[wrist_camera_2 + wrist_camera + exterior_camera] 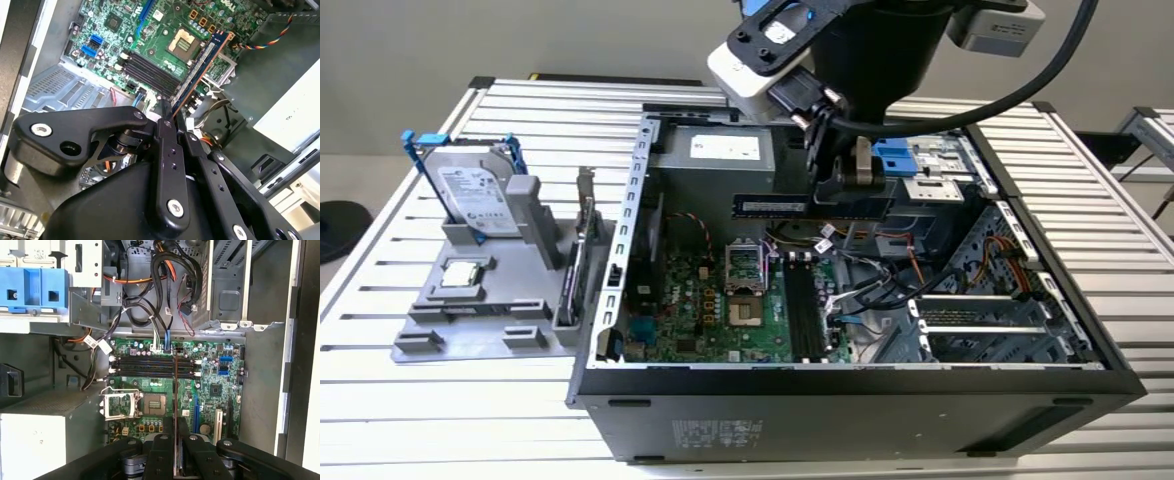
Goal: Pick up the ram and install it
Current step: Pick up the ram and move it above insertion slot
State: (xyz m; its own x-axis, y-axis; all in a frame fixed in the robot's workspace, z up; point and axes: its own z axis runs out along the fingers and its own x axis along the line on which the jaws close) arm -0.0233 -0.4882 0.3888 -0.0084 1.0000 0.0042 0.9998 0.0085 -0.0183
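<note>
Exterior view: end effector [851, 198] grips the ram [770, 205] — pickup done. Ram not yet seated — motherboard slots [803, 305] lie at its six o'clock.

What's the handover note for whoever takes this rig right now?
Gripper: shut on the ram.
Ram: in the air inside the open computer case, above the motherboard. In the first wrist view it lies crosswise to the black memory slots.
Done: pickup; the ram is over the board.
Left: installation; the ram is not seated in any slot.
</note>
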